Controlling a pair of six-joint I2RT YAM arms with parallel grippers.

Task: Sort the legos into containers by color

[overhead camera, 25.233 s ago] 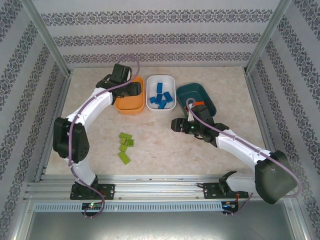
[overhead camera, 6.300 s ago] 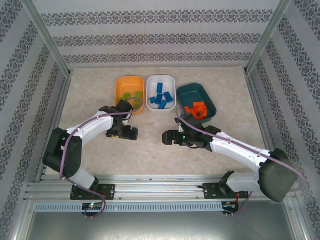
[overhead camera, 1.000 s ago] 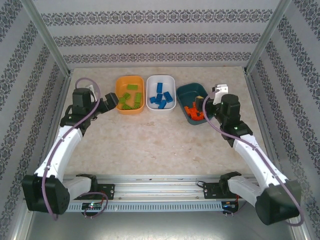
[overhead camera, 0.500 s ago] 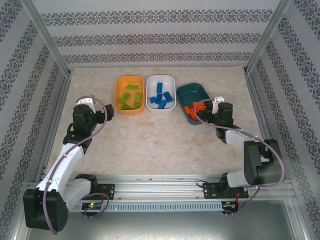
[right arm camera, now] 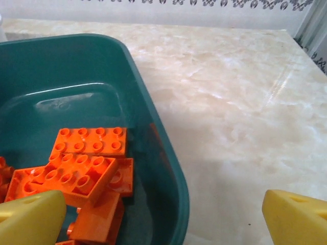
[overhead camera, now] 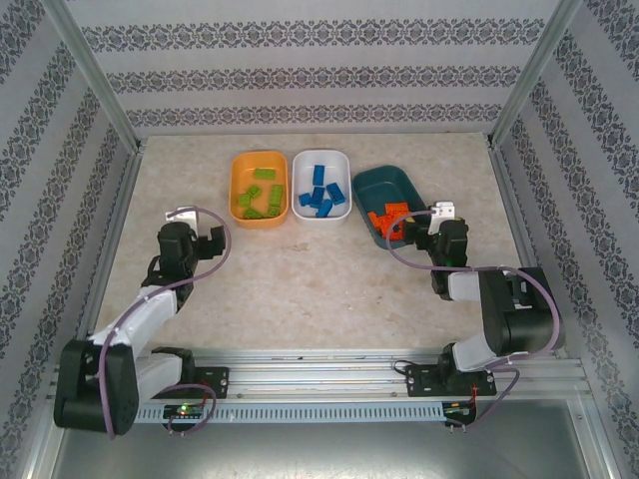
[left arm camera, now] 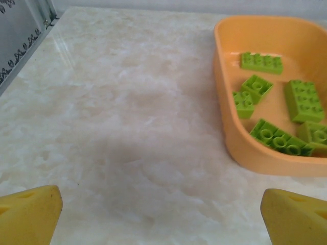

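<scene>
Several lime green legos (overhead camera: pixel 261 200) (left arm camera: pixel 276 104) lie in the orange container (overhead camera: pixel 259 226) (left arm camera: pixel 240 145). Blue legos (overhead camera: pixel 321 196) fill the white container (overhead camera: pixel 321 153). Orange legos (overhead camera: pixel 388 220) (right arm camera: pixel 87 158) are piled in the dark teal container (overhead camera: pixel 384 177) (right arm camera: pixel 153 117). My left gripper (overhead camera: pixel 214 242) (left arm camera: pixel 163 224) is open and empty over bare table, near and left of the orange container. My right gripper (overhead camera: pixel 418 228) (right arm camera: pixel 163 224) is open and empty at the teal container's near right corner, its left fingertip (right arm camera: pixel 30 219) over the orange legos.
Metal frame posts and patterned walls close in the left, right and far sides. The marble tabletop (overhead camera: pixel 319 279) lies bare between the two arms. An aluminium rail (overhead camera: pixel 319 374) carries both arm bases at the near edge.
The left arm has folded back toward the near edge. The left gripper has drawn away from the orange container and the right gripper has dropped lower beside the teal one. Both stay open.
</scene>
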